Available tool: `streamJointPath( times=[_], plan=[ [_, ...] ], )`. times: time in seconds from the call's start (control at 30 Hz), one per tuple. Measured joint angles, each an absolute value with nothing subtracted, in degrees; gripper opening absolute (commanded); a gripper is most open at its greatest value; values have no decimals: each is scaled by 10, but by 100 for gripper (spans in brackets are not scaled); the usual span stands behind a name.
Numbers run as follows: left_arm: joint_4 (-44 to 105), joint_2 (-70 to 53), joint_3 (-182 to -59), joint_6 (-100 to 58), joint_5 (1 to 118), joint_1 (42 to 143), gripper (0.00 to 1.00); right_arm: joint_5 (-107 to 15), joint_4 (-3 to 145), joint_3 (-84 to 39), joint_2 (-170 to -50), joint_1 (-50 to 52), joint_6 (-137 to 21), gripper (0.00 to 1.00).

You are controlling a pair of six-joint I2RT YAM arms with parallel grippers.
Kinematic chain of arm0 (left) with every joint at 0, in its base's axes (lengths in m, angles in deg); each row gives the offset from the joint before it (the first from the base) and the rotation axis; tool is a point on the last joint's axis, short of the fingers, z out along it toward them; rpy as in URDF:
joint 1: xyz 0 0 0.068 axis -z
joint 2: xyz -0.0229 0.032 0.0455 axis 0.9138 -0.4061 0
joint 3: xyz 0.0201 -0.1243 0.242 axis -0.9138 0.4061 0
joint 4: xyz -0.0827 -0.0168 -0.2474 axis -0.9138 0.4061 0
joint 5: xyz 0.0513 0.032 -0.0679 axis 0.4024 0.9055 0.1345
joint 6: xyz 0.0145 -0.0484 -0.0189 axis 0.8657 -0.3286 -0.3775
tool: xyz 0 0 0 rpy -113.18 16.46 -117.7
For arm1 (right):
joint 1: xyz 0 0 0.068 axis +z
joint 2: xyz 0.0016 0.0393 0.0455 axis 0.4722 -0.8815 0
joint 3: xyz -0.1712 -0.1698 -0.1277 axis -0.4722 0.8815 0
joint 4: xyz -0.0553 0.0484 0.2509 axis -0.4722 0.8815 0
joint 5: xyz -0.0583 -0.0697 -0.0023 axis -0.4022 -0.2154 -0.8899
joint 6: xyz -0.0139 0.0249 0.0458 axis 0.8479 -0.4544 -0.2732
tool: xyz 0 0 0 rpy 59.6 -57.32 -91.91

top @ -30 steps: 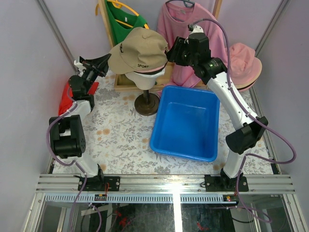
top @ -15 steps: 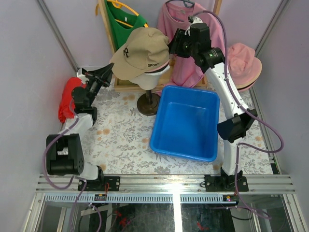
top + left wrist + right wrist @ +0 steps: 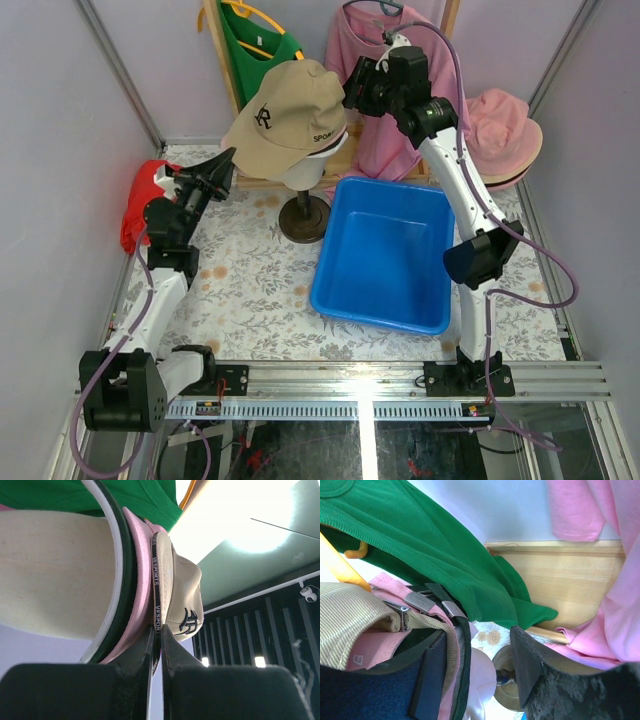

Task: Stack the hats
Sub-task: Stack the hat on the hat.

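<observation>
The tan cap (image 3: 290,112) sits on top of the stack on the mannequin head (image 3: 300,170), at the far side of the counter (image 3: 250,290), its brim pointing towards the left arm. It is a soft baseball cap with a rounded crown, dark embroidered letters on the front and "SPORT" stitched on the side. In the left wrist view its brim shows edge-on as a thin black trim printed with white lettering. Just beside that, a pink cap (image 3: 139,565) shows a thicker padded brim. Beyond it lies a cream brim (image 3: 60,575) of woven fabric bound with a dark edge.

The left gripper (image 3: 159,645) has its jaws drawn narrow, pinching the trimmed edge of the tan cap's brim. The right gripper (image 3: 479,635) is at the back of the stack with its jaws standing wide. The rear rims of the hats lie against one finger, and the other finger is clear of them. From there the tan cap shows a ribbed weave, and a pink strap and a black strap (image 3: 432,592) each carry a flat metal buckle.

A pink hat (image 3: 505,125), soft and domed, rests at the far right by the wall. A glossy blue plastic tub (image 3: 380,260) stands near the mannequin's round dark base.
</observation>
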State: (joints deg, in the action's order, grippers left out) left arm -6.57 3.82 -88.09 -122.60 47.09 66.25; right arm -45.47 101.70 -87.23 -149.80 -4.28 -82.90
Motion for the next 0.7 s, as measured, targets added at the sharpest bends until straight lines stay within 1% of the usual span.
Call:
streamJointPath(
  times=[0.17, 0.3, 0.4, 0.6, 0.7],
  plan=[
    [-56, 57, -869, -1225, 498, 683, 0, -448, 1019, -884, -1507, -43, -833, 60],
    [-45, 77, -860, -1221, 523, 706, 0, -446, 1022, -885, -1507, -45, -834, 65],
    [-31, 101, -848, -1218, 544, 725, 3, -444, 1021, -883, -1506, -46, -835, 69],
    [4, 136, -839, -1215, 565, 742, 7, -435, 1001, -812, -1456, -53, -864, 71],
    [25, 149, -839, -1213, 566, 747, 8, -430, 1001, -807, -1441, -61, -879, 71]
  ],
)
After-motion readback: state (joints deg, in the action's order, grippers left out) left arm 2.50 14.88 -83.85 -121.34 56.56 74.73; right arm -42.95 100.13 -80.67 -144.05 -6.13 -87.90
